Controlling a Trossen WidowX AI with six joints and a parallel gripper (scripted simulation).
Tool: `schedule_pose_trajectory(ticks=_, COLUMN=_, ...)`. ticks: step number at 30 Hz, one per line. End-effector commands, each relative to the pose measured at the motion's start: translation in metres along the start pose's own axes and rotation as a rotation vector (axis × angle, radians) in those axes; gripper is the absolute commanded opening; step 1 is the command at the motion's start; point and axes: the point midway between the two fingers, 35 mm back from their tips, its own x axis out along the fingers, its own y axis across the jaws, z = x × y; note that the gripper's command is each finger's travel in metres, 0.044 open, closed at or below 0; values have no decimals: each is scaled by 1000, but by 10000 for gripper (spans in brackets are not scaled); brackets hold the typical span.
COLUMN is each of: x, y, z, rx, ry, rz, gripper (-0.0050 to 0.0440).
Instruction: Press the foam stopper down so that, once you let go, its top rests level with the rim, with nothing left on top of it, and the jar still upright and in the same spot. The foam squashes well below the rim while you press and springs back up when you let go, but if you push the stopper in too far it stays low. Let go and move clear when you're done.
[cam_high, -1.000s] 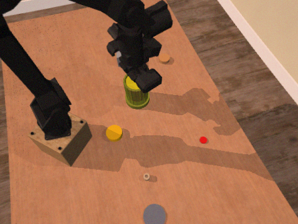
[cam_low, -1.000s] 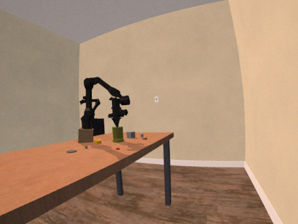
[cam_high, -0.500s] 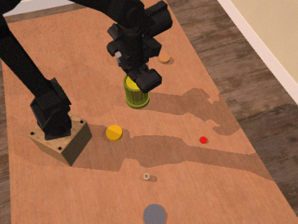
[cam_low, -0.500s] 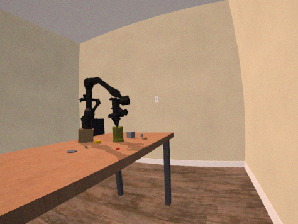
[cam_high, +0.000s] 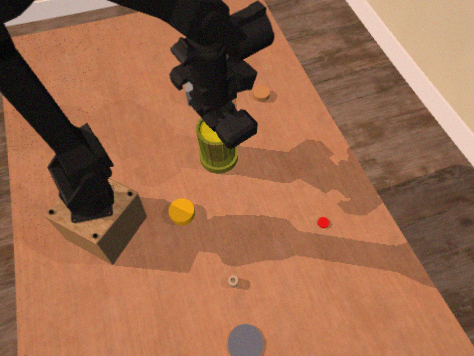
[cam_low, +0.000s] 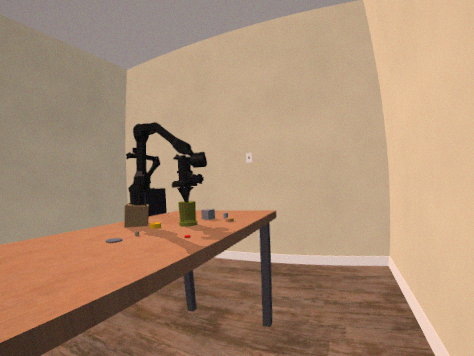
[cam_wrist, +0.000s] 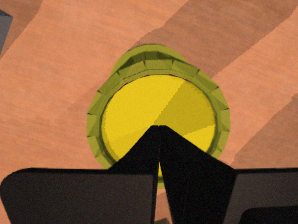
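Note:
An olive-green jar (cam_high: 217, 152) (cam_low: 187, 214) (cam_wrist: 150, 56) stands upright near the middle of the table. A yellow foam stopper (cam_high: 206, 134) (cam_wrist: 135, 107) fills its mouth. In the wrist view the stopper's top sits inside the rim. My gripper (cam_wrist: 158, 132) (cam_high: 220, 117) (cam_low: 183, 193) is shut on nothing. It points straight down with its closed tips over the middle of the stopper, at or just above its top. I cannot tell whether the tips touch the foam.
A wooden block (cam_high: 112, 220) (cam_low: 136, 216) carries the arm's base at the left. A yellow disc (cam_high: 181, 211), a red dot (cam_high: 323, 222), a small pale ring (cam_high: 232, 280), a grey disc (cam_high: 246, 341), an orange disc (cam_high: 261, 92) and a grey cube (cam_low: 208, 214) lie on the table.

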Motion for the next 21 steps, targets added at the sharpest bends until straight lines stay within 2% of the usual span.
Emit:
schedule_pose_trajectory(ticks=1, x=-1, y=0, z=0, rx=6, ry=-4, rz=-2, gripper=0)
schedule_pose_trajectory(ticks=21, x=0, y=0, z=-1, rx=6, ry=-4, rz=-2, gripper=0)
